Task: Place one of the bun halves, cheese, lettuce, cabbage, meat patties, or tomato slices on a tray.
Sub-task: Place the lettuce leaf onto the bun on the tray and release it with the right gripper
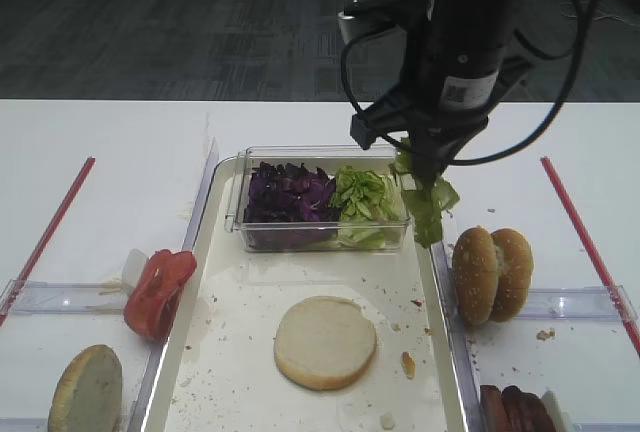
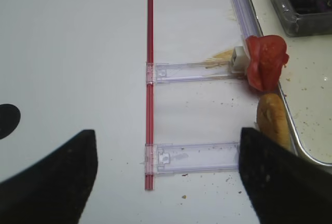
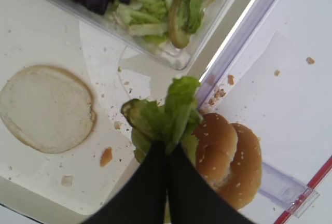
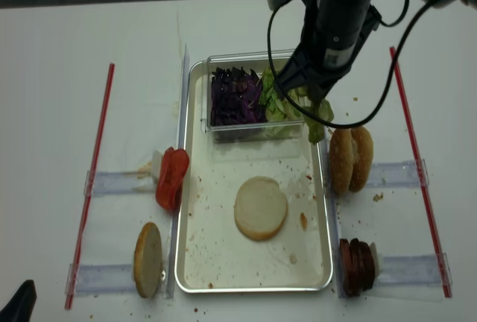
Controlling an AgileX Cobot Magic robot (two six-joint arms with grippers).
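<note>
My right gripper (image 3: 167, 149) is shut on a clump of lettuce (image 3: 166, 112) and holds it in the air. The clump (image 1: 430, 207) hangs over the right rim of the white tray (image 1: 240, 302), beside the clear box's right end. One pale bun half (image 1: 325, 342) lies cut face up on the tray. The box holds purple cabbage (image 1: 290, 197) and more lettuce (image 1: 365, 197). Tomato slices (image 1: 158, 292) and another bun half (image 1: 86, 389) stand left of the tray. My left gripper (image 2: 166, 182) is open over bare table there. No cheese shows.
Two sesame bun halves (image 1: 492, 274) stand on edge right of the tray, with meat patties (image 1: 515, 410) nearer the front. Red strips (image 4: 92, 180) mark both sides of the table, and clear plastic holders (image 2: 194, 157) lie between them and the tray. Crumbs dot the tray.
</note>
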